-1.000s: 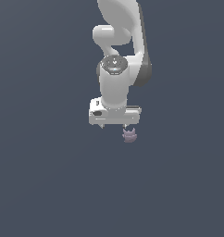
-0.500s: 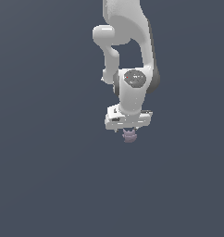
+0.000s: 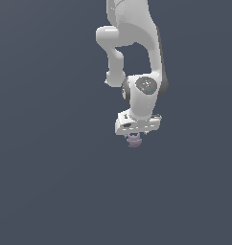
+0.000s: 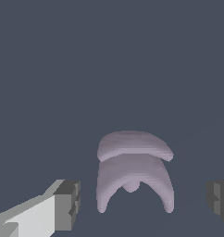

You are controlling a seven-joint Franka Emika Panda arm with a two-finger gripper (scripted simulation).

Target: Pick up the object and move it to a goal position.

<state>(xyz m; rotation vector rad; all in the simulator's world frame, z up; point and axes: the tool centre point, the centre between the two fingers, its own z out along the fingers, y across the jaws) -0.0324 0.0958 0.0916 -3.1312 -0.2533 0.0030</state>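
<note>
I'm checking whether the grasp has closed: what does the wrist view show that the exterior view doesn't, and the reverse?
Only the wrist view shows the fingers standing apart, with clear gaps either side of the object, so nothing is clamped. Only the exterior view shows the whole arm reaching down and the gripper directly above the object. Both show the mauve object on plain dark ground.

The object (image 3: 133, 139) sits directly beneath the hand (image 3: 135, 134), close under it. In the wrist view the object (image 4: 133, 169) lies between the two fingers (image 4: 67, 204), apart from both.
</note>
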